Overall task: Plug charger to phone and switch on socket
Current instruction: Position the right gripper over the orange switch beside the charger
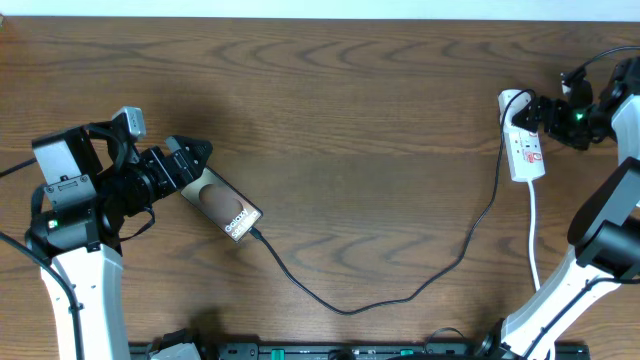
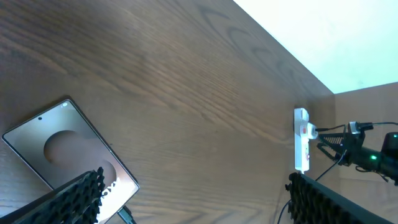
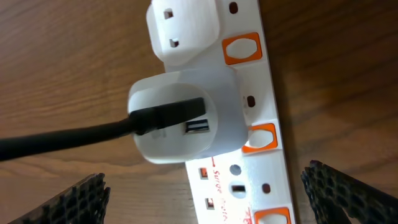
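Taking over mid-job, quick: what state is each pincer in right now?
Left pincer: open, holding nothing, at the phone.
Right pincer: open, holding nothing, over the socket.

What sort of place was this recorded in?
Likely a robotics lab test bench: the left arm and right arm flank a wooden table holding a phone, charger cable and power strip.

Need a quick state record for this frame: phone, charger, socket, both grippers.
phone: flat on table, screen up
charger: cable runs from phone's lower end to adapter in socket
socket: white strip, far right; switch state unclear
left gripper: jaws open, at phone's upper end
right gripper: jaws open, over socket
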`<state>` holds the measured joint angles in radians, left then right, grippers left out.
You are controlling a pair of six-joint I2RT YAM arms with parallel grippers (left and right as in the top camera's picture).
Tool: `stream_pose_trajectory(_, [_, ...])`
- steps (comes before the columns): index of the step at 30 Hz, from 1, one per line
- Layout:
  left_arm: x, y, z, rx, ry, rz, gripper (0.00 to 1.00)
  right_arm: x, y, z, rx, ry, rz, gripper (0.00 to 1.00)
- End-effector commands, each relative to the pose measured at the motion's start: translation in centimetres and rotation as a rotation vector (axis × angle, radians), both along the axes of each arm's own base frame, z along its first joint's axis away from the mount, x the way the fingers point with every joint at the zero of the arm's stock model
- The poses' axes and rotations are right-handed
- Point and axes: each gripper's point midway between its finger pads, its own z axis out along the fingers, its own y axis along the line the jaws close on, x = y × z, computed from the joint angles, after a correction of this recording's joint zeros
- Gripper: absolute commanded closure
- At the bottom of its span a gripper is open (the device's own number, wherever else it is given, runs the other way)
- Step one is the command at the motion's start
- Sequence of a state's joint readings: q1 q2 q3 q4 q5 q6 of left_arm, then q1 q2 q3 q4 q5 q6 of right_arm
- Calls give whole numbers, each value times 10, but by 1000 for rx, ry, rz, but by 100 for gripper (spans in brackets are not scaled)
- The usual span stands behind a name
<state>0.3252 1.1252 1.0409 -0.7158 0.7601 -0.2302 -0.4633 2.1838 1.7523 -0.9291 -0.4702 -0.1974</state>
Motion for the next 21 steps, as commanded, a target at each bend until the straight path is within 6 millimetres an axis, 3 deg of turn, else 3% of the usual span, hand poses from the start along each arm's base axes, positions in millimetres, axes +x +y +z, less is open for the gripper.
stream_pose_trajectory(1, [-1, -1, 0, 15, -9, -13, 7, 7, 9, -8, 62, -30, 52, 1])
stream_pose_trajectory(5, [-1, -1, 0, 14, -8, -13, 7, 10, 19, -11, 128, -51, 74, 1])
stream_pose_trajectory(21, [-1, -1, 0, 14, -8, -13, 7, 12, 16, -11, 108, -63, 82, 1])
